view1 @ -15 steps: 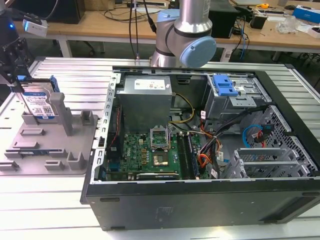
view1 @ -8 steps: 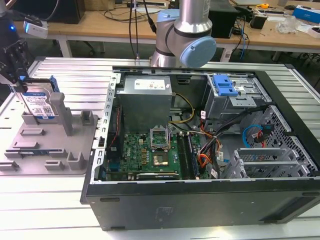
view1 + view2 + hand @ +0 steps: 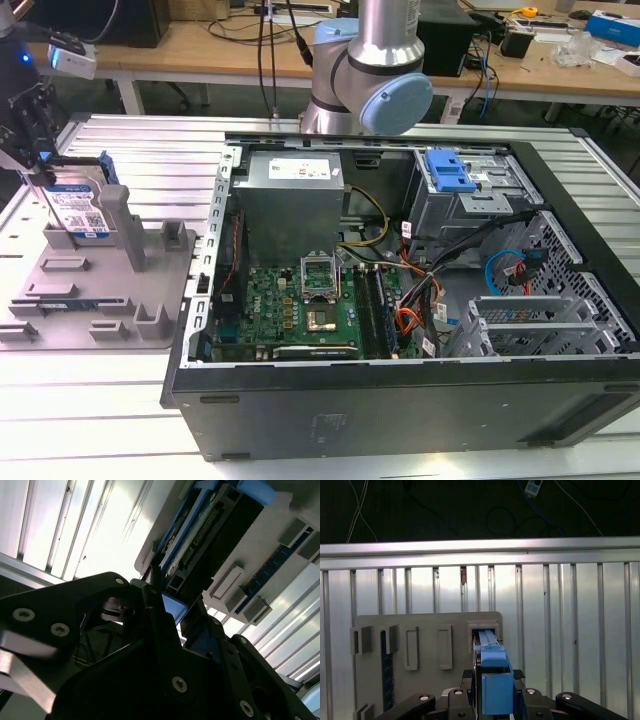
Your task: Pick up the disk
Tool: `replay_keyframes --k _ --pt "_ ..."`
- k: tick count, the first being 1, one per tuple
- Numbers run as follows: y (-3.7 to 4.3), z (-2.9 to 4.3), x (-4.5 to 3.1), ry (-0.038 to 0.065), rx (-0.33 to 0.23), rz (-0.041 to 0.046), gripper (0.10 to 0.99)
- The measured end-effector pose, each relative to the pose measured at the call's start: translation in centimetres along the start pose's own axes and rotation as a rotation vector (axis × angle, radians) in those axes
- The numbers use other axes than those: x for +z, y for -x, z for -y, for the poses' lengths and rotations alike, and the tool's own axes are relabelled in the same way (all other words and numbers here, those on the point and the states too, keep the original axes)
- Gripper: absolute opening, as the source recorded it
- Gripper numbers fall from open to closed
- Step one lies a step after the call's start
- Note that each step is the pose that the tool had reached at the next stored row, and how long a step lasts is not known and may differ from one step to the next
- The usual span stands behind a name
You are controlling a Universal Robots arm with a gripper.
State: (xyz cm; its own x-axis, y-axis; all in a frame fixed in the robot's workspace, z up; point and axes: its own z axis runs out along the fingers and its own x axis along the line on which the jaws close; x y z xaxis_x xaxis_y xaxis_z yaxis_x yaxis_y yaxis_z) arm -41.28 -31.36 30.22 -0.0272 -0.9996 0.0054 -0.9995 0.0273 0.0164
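The disk [image 3: 78,212] stands on edge in the grey holder [image 3: 110,295] at the exterior view's left, its white-and-blue label facing the camera. My gripper [image 3: 38,168] reaches down onto the disk's top edge. In the first wrist view the disk [image 3: 492,672] appears edge-on, its blue rail pinched between the dark fingers [image 3: 519,682], and it still sits in the holder's slot [image 3: 484,630]. In the second wrist view the gripper [image 3: 172,609] is shut on the blue rail, with the disk [image 3: 210,525] running away from it.
An open computer case [image 3: 400,250] with motherboard, cables and a blue drive-bay clip [image 3: 447,172] lies to the exterior view's right of the holder. The arm's base [image 3: 375,80] stands behind the case. The holder has several upright posts [image 3: 178,238]. A slatted metal table [image 3: 90,400] carries everything.
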Motion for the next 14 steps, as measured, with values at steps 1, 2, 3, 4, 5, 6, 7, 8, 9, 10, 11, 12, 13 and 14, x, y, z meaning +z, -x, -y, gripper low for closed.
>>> replay_keyframes --k 1,2,3,4,5,6,7,8,9,10,11,12,13,14 --pt "0.00 0.00 0.00 0.000 0.000 0.0000 0.392" --pt "0.00 0.00 0.00 0.000 0.000 0.0000 0.392" --pt "0.00 0.00 0.00 0.000 0.000 -0.0001 0.376" --pt "0.00 0.00 0.01 0.000 0.000 0.0000 0.376" --pt "0.00 0.00 0.01 0.000 0.000 0.0001 0.365" --pt "0.00 0.00 0.01 0.000 0.000 0.0000 0.365" --pt "0.00 0.00 0.02 0.000 0.000 0.0000 0.365" --pt "0.00 0.00 0.02 0.000 0.000 0.0000 0.365" --pt "0.00 0.00 0.02 0.000 0.000 0.0001 0.365" --pt "0.00 0.00 0.02 0.000 0.000 0.0000 0.365" --pt "0.00 0.00 0.00 0.000 0.000 0.0001 0.365" --pt "0.00 0.00 -0.11 -0.001 0.000 0.0001 0.365" --pt "-0.01 -0.02 -0.97 0.000 0.000 -0.0004 0.365" --pt "-0.01 -0.03 -1.86 0.000 0.000 -0.0005 0.365"
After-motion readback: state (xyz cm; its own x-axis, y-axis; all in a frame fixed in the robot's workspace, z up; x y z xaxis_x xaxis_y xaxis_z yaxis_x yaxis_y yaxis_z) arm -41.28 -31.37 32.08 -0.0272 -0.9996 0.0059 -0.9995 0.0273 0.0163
